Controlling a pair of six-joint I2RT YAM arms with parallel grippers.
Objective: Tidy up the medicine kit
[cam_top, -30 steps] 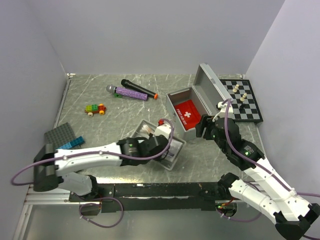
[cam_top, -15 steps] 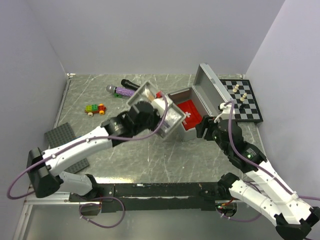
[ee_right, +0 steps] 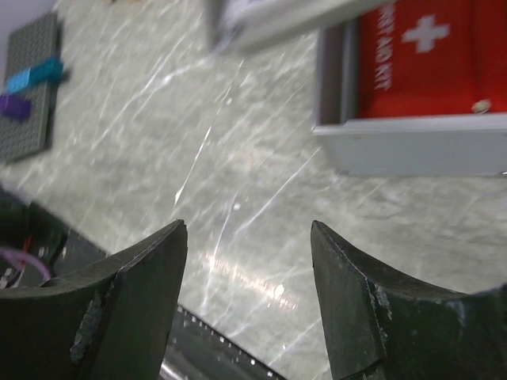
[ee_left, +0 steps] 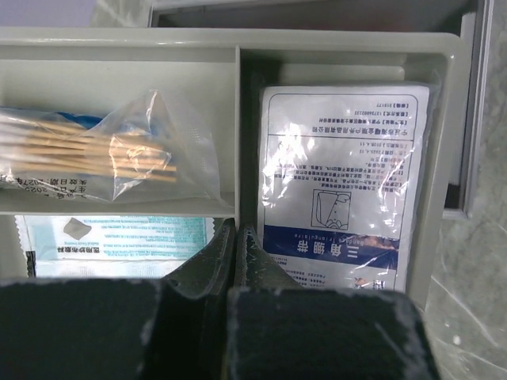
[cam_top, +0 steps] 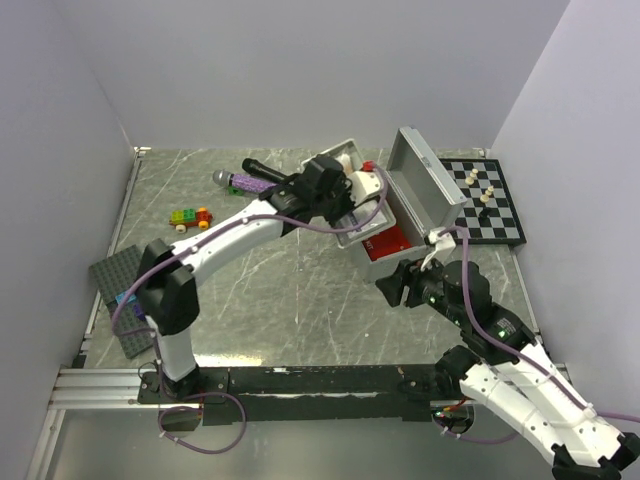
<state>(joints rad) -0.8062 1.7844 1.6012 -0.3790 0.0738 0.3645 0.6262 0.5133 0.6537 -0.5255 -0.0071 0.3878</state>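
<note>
The silver-grey case (cam_top: 425, 178) stands open at the back right, lid up, with the red white-cross pouch (cam_top: 397, 240) inside. My left gripper (cam_top: 333, 193) holds the grey divided tray (cam_top: 347, 153) tilted above the case's left half. In the left wrist view the left gripper (ee_left: 236, 237) is shut on the tray's dividing wall (ee_left: 238, 119), between a bag of cotton swabs (ee_left: 103, 154), a bandage packet (ee_left: 341, 182) and a teal packet (ee_left: 119, 245). My right gripper (cam_top: 387, 290) (ee_right: 249, 229) hangs open over bare table in front of the case (ee_right: 412, 146), nothing between its fingers. The pouch (ee_right: 420, 55) shows beyond it.
A black microphone (cam_top: 272, 175) and a purple one (cam_top: 250, 186) lie at the back, left of the tray. A toy brick car (cam_top: 190, 217) sits further left. The dark studded plate (cam_top: 122, 275) lies at the left edge, a chessboard (cam_top: 490, 200) behind the case on the right.
My left arm lifted the tray from the near middle of the table and carried it back and right, over the case. My right gripper drew back from the case's front wall.
</note>
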